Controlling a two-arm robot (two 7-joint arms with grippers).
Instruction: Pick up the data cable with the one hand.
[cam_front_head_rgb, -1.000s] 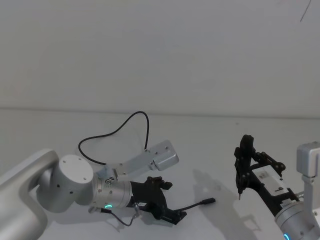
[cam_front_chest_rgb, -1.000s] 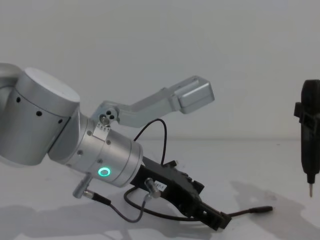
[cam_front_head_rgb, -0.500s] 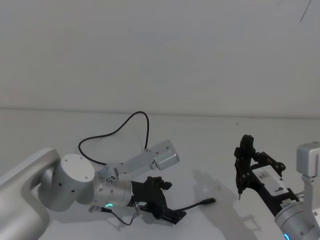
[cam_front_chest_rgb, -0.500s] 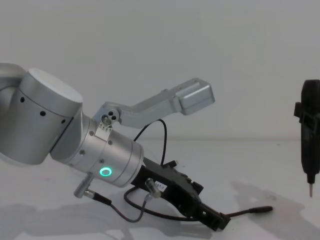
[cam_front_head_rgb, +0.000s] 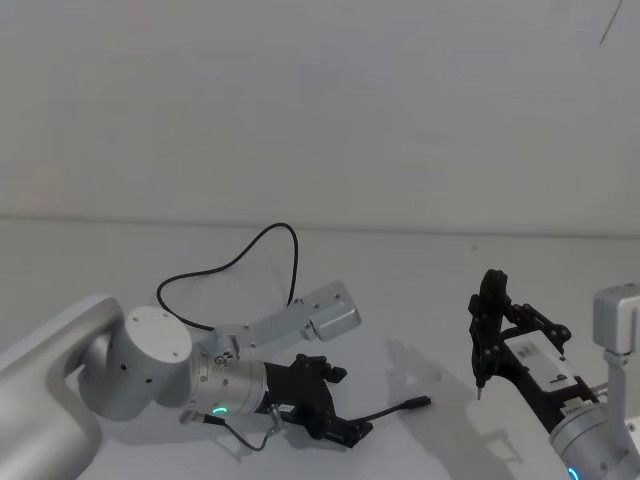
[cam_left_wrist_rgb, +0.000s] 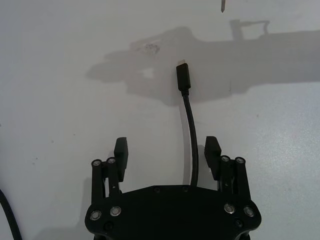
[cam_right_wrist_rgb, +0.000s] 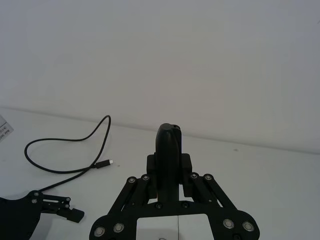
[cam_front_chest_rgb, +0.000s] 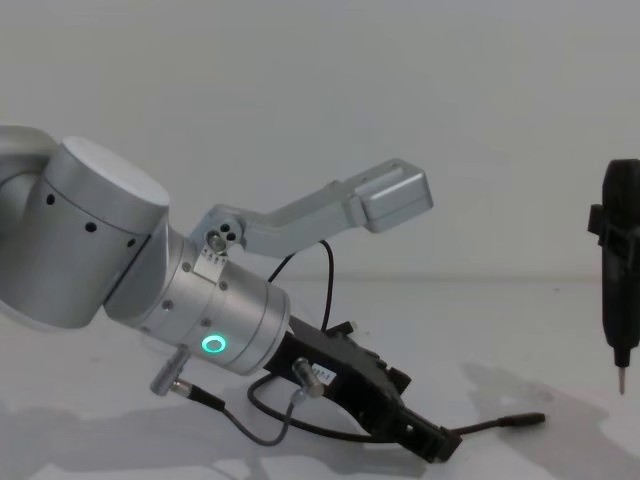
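The left pincer is down low over the white worktop, jaws apart, and the data cable runs right in between them. The wrist camera shows it plainly. The cord's near stretch lies lengthwise along the pincer's reach, coming out from under the palm and ending in its slim plug a little ahead of the fingertips. So the fingers stand on either side of the cord, square across its long axis, which is how you'd want them for a pinch. The cord isn't centred, though. It sits nearer one finger than the other, touching neither as far as I can make out. From the side I can't say whether the tips are actually resting on the worktop.

The rest of the cable goes under the left arm and shows beyond it as a wide loop toward the far side of the worktop.

The right pincer hangs well off to the other side, clamped on a black pen-like tool with its metal tip pointing down. The left is much the nearer. I'd guess the next move is to close on the cord and lift, and such a thin cord could slip out if the tips aren't low enough.
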